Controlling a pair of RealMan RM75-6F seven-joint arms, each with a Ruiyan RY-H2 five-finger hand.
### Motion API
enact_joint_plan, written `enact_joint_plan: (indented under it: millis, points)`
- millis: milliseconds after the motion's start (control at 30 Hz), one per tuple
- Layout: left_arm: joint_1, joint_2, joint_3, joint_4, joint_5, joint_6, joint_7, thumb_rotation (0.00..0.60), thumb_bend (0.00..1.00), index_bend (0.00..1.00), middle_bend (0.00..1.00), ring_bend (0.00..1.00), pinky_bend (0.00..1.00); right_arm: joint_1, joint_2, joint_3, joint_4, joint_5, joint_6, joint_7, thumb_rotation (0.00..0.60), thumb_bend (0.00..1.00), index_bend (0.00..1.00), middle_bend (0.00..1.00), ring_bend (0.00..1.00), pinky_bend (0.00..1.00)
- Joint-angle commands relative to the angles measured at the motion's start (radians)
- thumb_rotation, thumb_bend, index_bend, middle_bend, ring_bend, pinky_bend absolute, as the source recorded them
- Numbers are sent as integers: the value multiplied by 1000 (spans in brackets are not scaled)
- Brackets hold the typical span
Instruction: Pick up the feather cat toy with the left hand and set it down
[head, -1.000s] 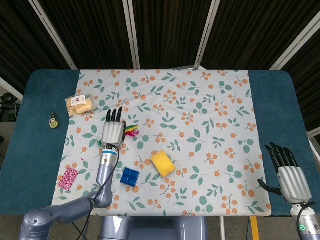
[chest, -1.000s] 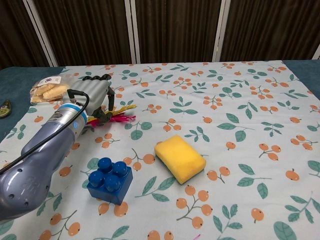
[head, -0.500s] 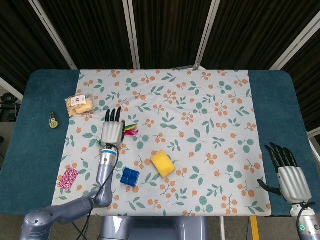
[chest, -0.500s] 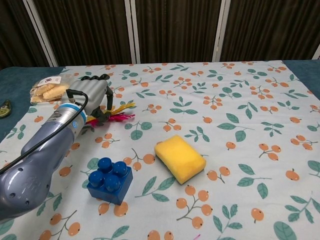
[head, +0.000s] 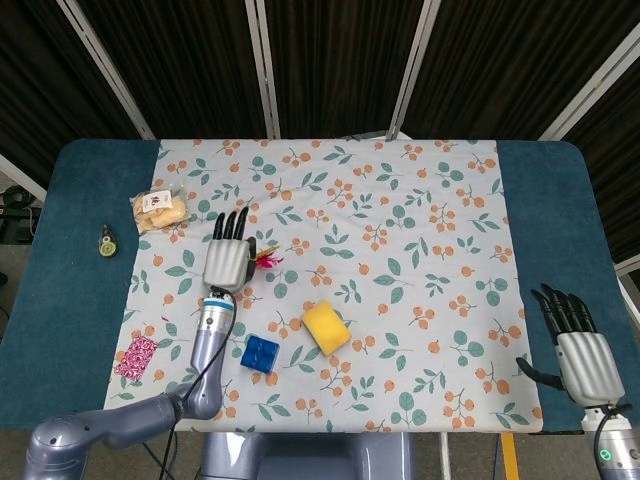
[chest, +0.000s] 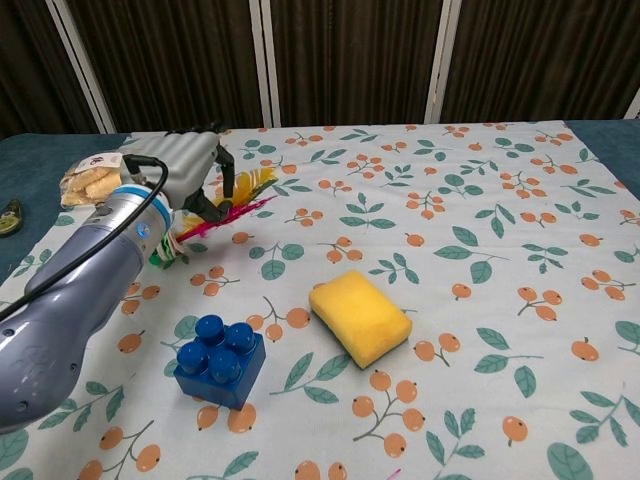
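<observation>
Left hand (chest: 185, 165) grips the feather toy (chest: 222, 212), thumb and fingers closed around its middle. Compared with half a second ago, the hand sits higher in the chest view and the toy is tilted up off the cloth rather than lying along it; in the head view only yellow and pink-red feather tips show beside the hand (head: 228, 258), where green feathers also showed before.

Toy position: over the left part of the floral tablecloth (chest: 470, 260), held in the left hand. Long axis runs diagonally in the chest view, pink feathers pointing up and to the right, a green end (chest: 160, 258) low at the left, close to or touching the cloth, cannot tell which. A yellow feather sticks up just behind the thumb.

Right hand (head: 580, 345) is held above the near right corner of the table, apart from every object, fingers extended and slightly apart, holding nothing.

Other items unchanged: blue building block (chest: 217, 361) near the left forearm, yellow sponge (chest: 360, 317) to its right, well apart from the toy. A clear bag of snacks (head: 160, 209) lies beyond the left hand, contents pale and lumpy. A pink packet (head: 136, 356) sits at the cloth's left edge; a small round object (head: 106, 241) lies on the bare blue tabletop (head: 70, 300).
</observation>
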Motion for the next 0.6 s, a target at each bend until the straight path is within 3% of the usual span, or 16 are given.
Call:
enact_joint_plan:
  millis: [33, 367, 600]
  points:
    - [43, 57, 20, -105, 27, 46, -17, 600, 501, 617, 0, 0, 0, 0, -2, -1, 2, -2, 1, -5, 600, 111, 52, 0, 0, 0]
    - [171, 213, 54, -413, 66, 161, -86, 600, 500, 630, 0, 0, 0, -2, -12, 1, 12, -7, 12, -27, 600, 110, 53, 0, 0, 0]
    - [239, 288, 101, -530, 108, 210, -132, 600, 500, 641, 0, 0, 0, -4, -18, 1, 17, -12, 19, -41, 600, 111, 52, 0, 0, 0]
